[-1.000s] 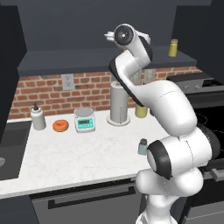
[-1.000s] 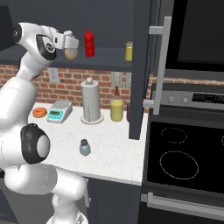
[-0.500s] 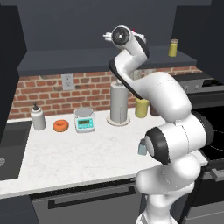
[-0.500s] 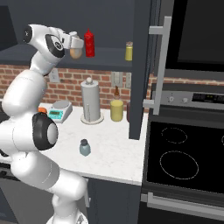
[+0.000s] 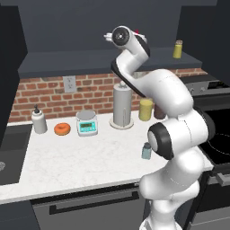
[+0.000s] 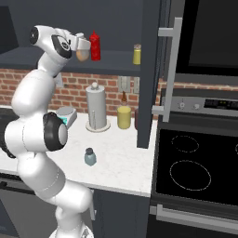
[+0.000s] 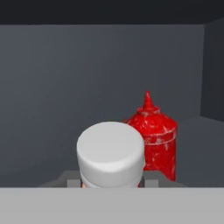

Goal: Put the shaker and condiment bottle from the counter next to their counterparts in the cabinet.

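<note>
My gripper [image 6: 82,50] is raised to the cabinet shelf [image 6: 116,61] and shut on the orange-tan condiment bottle [image 6: 82,55]. In the hand view its pale grey cap [image 7: 110,153] faces me, hiding the fingertips. The red squeeze bottle [image 6: 95,46] [image 7: 154,133] stands just beyond and to the right of the held bottle, close to it. The yellow-green shaker [image 6: 136,54] [image 5: 178,49] sits farther right on the same shelf. The blue-grey shaker [image 5: 146,150] [image 6: 90,156] stands upright on the white counter [image 5: 72,157], near its front edge beside my arm's base.
A paper towel holder [image 5: 122,108], yellow canister [image 5: 146,109], kitchen scale [image 5: 86,122], orange donut [image 5: 62,129] and soap bottle [image 5: 39,120] line the brick wall. The open cabinet door [image 6: 149,69] hangs right of the shelf. A stove [image 6: 186,167] lies to the right.
The gripper has carried the condiment bottle forward over the shelf, closer to the red squeeze bottle. The arm's elbow has risen and moved forward. The blue-grey shaker has stayed put.
</note>
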